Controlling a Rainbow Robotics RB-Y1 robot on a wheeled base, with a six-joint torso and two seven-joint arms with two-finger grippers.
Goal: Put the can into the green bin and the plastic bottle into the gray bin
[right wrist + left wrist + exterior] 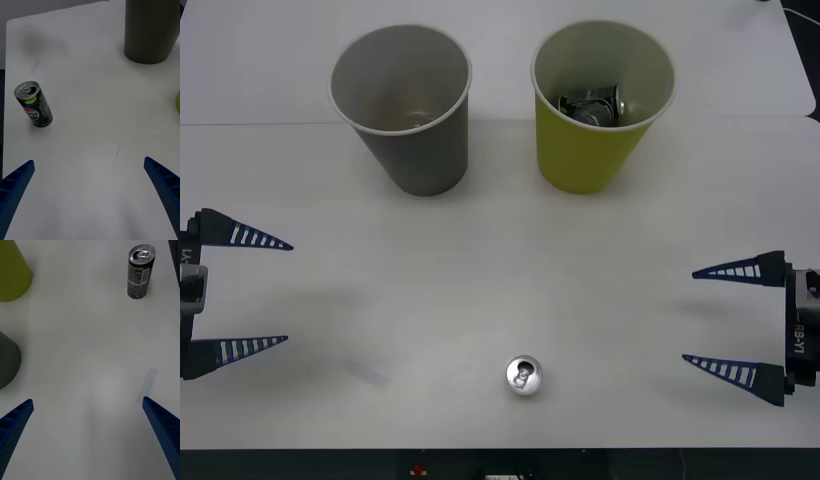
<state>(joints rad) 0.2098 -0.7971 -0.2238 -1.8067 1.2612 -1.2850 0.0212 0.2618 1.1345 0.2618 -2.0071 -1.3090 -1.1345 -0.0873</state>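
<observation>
The can (523,376) stood upright on the white tabletop (500,280) near its front edge, at 6 o'clock. The left pincer (262,293) at 9 o'clock and the right pincer (715,318) at 3 o'clock both gaped wide, holding nothing, well apart from it. Farthest off stood the gray bin (405,110) at 11 o'clock and the green bin (598,105) at 1 o'clock, a crumpled silvery can (592,105) lying inside the green one.

- The light is bright and even, and seems to come from above — the white table (480,290) looks almost washed out in the front view.
- Shadows are soft and pale: faint grey smudges lie on the table beside each gripper.
- The can (523,376) top gives a small bright glint.
- The wrist views look a little dimmer and greyer — no strong glare.
</observation>
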